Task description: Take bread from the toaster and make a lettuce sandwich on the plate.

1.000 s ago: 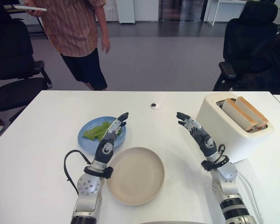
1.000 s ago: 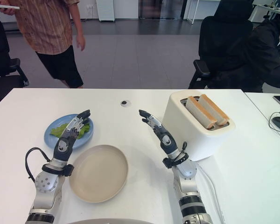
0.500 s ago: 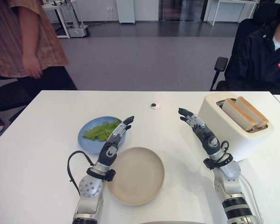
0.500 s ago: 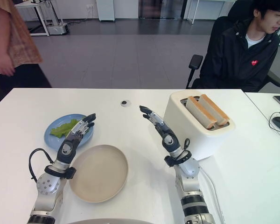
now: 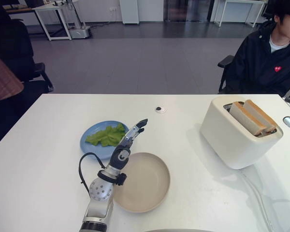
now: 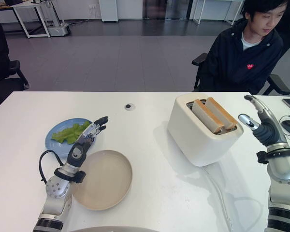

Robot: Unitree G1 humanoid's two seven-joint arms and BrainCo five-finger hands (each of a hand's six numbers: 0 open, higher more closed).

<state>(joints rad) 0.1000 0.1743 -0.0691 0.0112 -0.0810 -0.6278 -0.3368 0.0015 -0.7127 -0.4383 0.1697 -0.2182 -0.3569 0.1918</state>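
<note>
The robot's right hand (image 6: 264,127) is up on the right side of the toaster (image 5: 234,140), about level with its top and close to it but not touching. Its fingers are stretched out and apart, holding nothing. The left hand (image 5: 122,152) is also spread and empty. It hovers over the spot where the blue plate (image 5: 88,147) meets the far-left rim of the cream plate (image 5: 147,186), fingertips pointing far and a bit right.

Two slices of bread (image 5: 252,116) sit in the toaster slots, leaning a little and poking well out of the top. The lettuce (image 5: 106,135) is a small green pile on the blue plate, just left of the left hand's fingers. The cream plate has nothing on it and sits near the middle of the white table (image 5: 34,164), on the near side. A small dark round thing (image 5: 158,109) sits farther back, and the toaster's cable (image 5: 261,205) trails off toward the near right.

So this looks like step one, the bread grab, with nothing built yet. Best guess for the next move is the right hand swinging left over the toaster top, closing its fingers on the nearer slice's exposed edge, and pulling straight up so it doesn't snag in the slot. After that it's a carry left and near to the cream plate. The left hand is already parked right by the lettuce.
</note>
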